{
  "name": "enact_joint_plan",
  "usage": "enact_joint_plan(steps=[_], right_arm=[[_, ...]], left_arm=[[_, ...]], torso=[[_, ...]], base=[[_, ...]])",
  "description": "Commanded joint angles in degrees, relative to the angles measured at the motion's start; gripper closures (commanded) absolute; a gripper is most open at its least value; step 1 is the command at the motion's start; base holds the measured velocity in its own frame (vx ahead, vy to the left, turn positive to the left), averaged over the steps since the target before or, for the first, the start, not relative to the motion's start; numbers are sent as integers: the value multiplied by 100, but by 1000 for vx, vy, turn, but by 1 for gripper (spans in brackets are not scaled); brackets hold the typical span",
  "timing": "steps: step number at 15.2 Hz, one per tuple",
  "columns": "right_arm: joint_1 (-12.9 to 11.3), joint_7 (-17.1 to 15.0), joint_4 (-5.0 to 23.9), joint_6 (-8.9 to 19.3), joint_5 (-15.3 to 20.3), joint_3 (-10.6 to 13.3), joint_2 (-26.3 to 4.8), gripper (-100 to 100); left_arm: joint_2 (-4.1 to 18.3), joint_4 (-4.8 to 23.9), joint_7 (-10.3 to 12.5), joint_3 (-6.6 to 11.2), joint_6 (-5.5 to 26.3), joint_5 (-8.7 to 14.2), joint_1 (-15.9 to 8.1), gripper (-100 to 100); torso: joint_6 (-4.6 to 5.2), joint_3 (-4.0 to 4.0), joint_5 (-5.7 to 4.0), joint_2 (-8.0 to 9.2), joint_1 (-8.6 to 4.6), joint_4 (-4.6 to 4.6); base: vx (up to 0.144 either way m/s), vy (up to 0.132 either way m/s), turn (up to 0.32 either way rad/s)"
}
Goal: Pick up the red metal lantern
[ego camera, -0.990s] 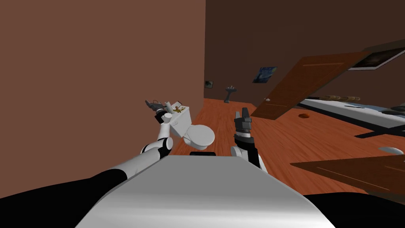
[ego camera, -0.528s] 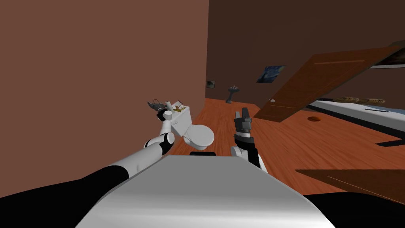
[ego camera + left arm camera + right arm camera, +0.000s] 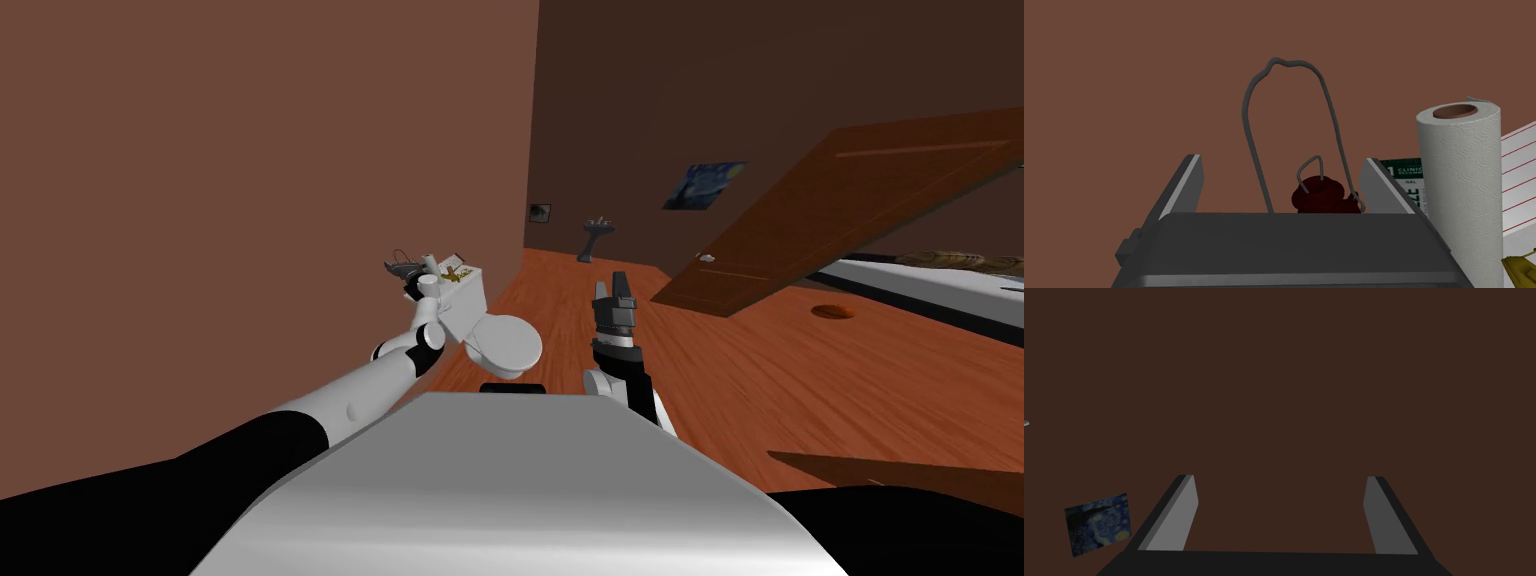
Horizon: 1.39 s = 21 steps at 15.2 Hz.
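Two fingers of left gripper spread wide around red lantern by toilet tank, not clamping. Paper roll just beside. Right gripper spread, empty.

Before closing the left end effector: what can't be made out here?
- Lantern body: left wrist view, hidden behind the dark block of the left end effector; its dark red top and wire handle show.
- Green box label: cut off by the paper roll.
- Head view: lantern too small.
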Motion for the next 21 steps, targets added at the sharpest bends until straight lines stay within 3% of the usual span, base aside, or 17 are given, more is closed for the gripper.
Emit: enact_joint_plan(steps=[1,3,5,8,13,14,16,17,19,20,21], right_arm=[[0,0,0,0,0,0,0,0],[0,0,0,0,0,0,0,0],[0,0,0,0,0,0,0,0],[0,0,0,0,0,0,0,0],[0,0,0,0,0,0,0,0],[0,0,0,0,0,0,0,0],[0,0,0,0,0,0,-1,0],[0,0,0,0,0,0,-1,0],[0,0,0,0,0,-1,-1,0],[0,0,0,0,0,-1,-1,0],[0,0,0,0,0,-1,-1,0]], left_arm=[[-8,201,-4,116,8,140,-155,-100],[-50,577,-9,387,14,448,-502,-100],[-50,635,-9,387,14,473,-523,-100],[-94,1145,-11,712,20,864,-952,-100],[-121,1450,-11,911,27,1100,-1220,-100],[-104,1367,-31,852,27,1028,-1150,-100],[41,1771,314,578,-129,1034,-1329,-100],[41,1852,314,578,-129,1034,-1329,-100],[176,2265,627,304,-277,1034,-1488,-100],[176,2287,627,304,-277,1034,-1488,-100],[243,2440,783,167,-350,1034,-1567,-100]], torso=[[0,0,0,0,0,0],[-2,1,0,2,1,1],[-7,0,4,3,1,-3],[-9,0,6,4,11,-3],[-8,2,8,6,21,-3],[-8,1,9,5,23,-3],[-7,1,10,4,29,-3],[-8,0,11,3,35,-3],[-8,0,13,2,41,-4],[-8,-1,14,1,44,-3],[-8,-2,14,1,45,-4]], base=[[-2,-41,107],[-1,-53,196],[7,-48,90],[-2,-38,164],[-3,-22,81],[3,-8,31],[4,14,31],[6,26,28],[8,35,32],[12,36,25],[10,33,29]])
